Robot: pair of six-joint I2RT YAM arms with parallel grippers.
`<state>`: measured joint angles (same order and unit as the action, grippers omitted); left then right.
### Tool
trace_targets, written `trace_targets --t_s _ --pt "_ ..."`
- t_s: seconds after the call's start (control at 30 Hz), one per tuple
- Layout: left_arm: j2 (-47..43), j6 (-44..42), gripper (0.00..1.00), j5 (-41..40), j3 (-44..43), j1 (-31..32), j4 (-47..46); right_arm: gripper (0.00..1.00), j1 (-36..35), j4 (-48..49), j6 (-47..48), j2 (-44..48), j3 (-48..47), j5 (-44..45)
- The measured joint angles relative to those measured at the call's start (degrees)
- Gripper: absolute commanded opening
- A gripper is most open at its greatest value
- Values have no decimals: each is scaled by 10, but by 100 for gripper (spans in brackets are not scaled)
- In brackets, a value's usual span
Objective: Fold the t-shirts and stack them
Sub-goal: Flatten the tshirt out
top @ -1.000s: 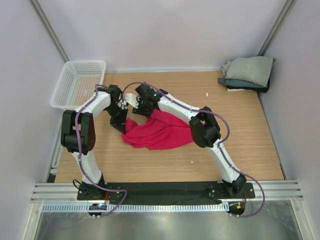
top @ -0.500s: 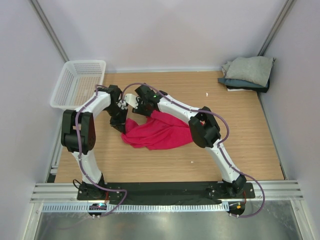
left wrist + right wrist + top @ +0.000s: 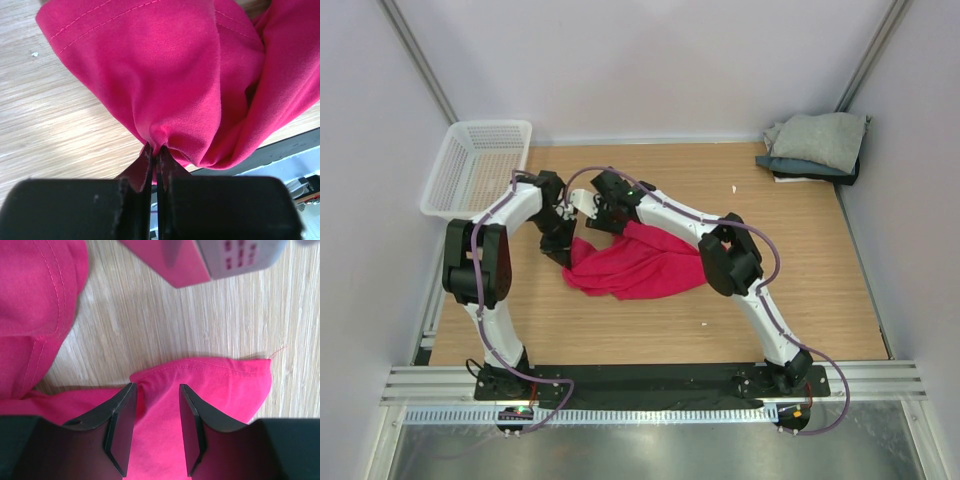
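My left gripper (image 3: 156,152) is clenched on a bunched fold of the crimson-pink t-shirt (image 3: 640,268), which lies crumpled on the tabletop (image 3: 790,270) near the basket (image 3: 490,125), to its right. My right gripper (image 3: 157,387) is released, jaws astride a hem. The folded t-shirts (image 3: 815,140) sit far right of the basket.
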<state>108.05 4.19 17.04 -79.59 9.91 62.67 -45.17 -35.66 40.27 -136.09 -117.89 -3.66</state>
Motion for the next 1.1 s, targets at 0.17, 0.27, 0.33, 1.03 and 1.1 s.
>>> trace_targets --t_s 0.17,0.27,0.33,1.03,1.1 --pt "1 -1 0 1 0 3 4 45 0 1 2 6 12 2" --pt "5 -1 0 0 0 2 4 42 -1 3 6 11 23 2" --pt "7 -1 0 0 0 2 4 36 -1 5 7 14 30 3" --pt "7 -4 0 -9 -45 0 -1 2 68 7 19 75 41 109" --pt "9 -10 0 -17 -60 0 1 1 108 5 20 99 54 120"
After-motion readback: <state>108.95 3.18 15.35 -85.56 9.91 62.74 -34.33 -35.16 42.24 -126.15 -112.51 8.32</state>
